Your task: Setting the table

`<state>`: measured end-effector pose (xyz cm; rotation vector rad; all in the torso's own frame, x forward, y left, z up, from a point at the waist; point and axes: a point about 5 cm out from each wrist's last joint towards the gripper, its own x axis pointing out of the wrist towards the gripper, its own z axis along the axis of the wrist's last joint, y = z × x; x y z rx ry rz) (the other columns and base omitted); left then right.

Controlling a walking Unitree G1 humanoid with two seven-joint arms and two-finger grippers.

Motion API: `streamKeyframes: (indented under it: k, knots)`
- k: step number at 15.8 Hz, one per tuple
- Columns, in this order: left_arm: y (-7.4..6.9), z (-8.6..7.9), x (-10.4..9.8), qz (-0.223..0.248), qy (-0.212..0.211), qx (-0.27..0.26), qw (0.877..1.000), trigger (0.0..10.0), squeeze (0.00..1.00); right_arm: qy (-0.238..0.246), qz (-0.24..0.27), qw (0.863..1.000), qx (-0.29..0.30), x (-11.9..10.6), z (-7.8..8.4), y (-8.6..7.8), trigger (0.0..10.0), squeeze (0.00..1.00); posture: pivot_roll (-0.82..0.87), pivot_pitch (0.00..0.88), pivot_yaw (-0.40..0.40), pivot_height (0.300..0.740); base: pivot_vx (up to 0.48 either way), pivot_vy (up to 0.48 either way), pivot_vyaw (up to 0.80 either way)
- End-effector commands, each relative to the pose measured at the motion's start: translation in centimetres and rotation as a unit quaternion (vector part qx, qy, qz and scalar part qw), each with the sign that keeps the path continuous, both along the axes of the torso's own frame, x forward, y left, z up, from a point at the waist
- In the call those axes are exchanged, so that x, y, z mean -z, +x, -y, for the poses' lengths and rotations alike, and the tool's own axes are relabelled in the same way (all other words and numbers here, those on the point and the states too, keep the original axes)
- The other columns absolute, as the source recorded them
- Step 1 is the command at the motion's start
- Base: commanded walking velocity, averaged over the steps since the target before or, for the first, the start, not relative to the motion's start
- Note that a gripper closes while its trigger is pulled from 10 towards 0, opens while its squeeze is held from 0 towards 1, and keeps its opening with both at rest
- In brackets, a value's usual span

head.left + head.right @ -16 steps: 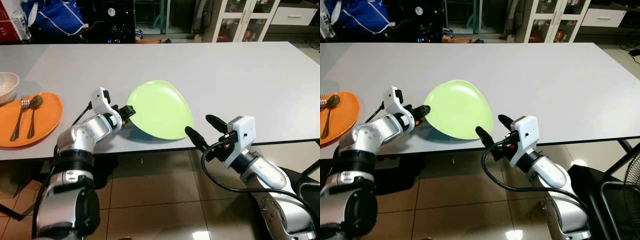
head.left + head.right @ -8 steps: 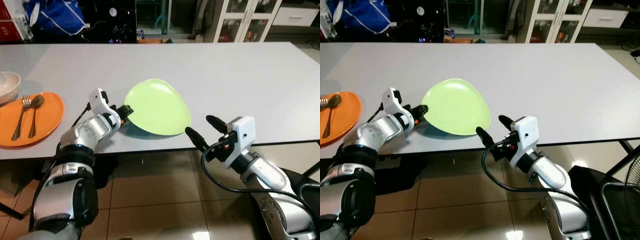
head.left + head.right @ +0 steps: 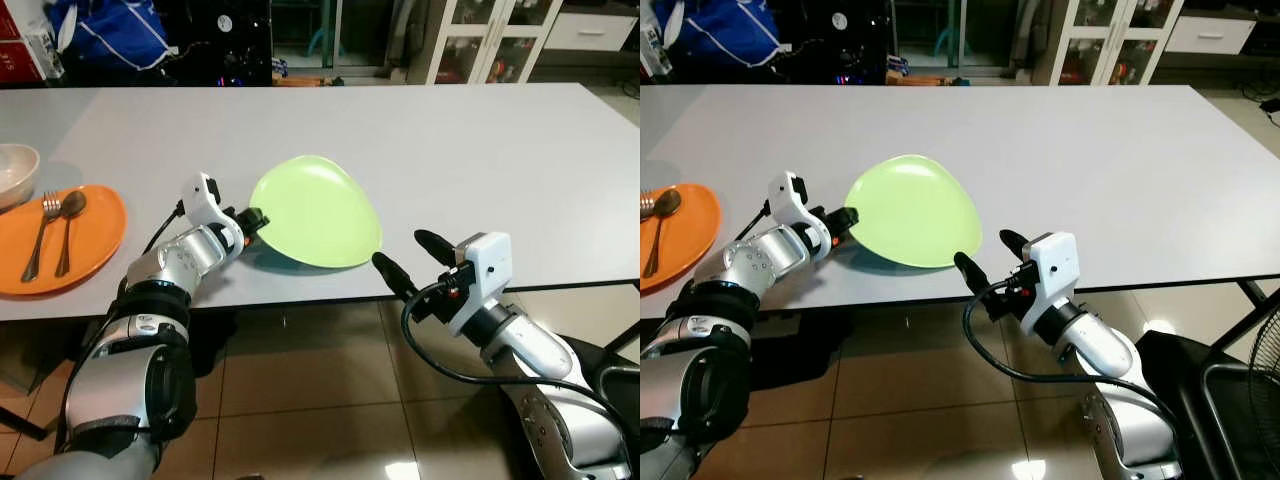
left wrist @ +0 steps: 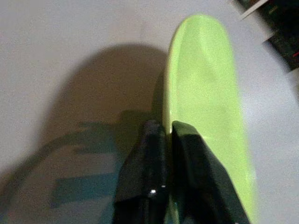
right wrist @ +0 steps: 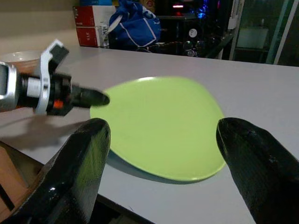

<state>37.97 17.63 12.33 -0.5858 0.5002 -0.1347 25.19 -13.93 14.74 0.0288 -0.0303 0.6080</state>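
A light green plate (image 3: pixel 318 210) is held slightly tilted just above the grey table (image 3: pixel 480 150), near its front edge. My left gripper (image 3: pixel 250 220) is shut on the plate's left rim; in the left wrist view both black fingers (image 4: pixel 184 140) pinch the rim of the green plate (image 4: pixel 201 107). My right gripper (image 3: pixel 412 253) hovers open off the table's front edge, just right of the plate, holding nothing. The right wrist view looks across the green plate (image 5: pixel 163 126) toward the left gripper (image 5: pixel 93 98).
An orange plate (image 3: pixel 90 235) with a fork (image 3: pixel 40 235) and a spoon (image 3: pixel 68 228) lies at the left, next to a white bowl (image 3: pixel 15 172). White cabinets (image 3: pixel 480 40) and a blue bag (image 3: pixel 110 35) stand behind the table. Tiled floor (image 3: pixel 320 400) lies below.
The left gripper has carried the green plate a little farther onto the table, away from its front edge. The right gripper has stayed put.
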Motion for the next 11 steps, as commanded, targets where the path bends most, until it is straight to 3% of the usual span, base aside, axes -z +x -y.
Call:
streamKeyframes:
  k: [1, 5, 11]
  knots:
    - [-0.45, -0.26, 1.07, -0.025, 0.024, 0.001, 0.999, 10.0, 0.72, -0.005, 0.007, 1.0, 0.009, -0.31, 0.15, 0.16, 10.0, 0.0, -0.06, 0.0, 0.003, 0.74, 0.0, 0.0, 0.0]
    - [-0.45, -0.38, 1.18, -0.026, 0.026, 0.0, 0.999, 10.0, 1.0, 0.0, 0.006, 1.0, 0.001, -0.29, -0.01, 0.09, 10.0, 0.0, -0.06, 0.0, 0.005, 0.74, 0.0, 0.0, 0.0]
    - [-0.41, -0.71, 1.09, -0.02, 0.055, 0.008, 0.998, 10.0, 1.0, 0.0, 0.004, 1.0, -0.004, -0.22, 0.02, 0.09, 10.0, 0.0, -0.06, 0.0, 0.002, 0.74, 0.0, 0.0, 0.0]
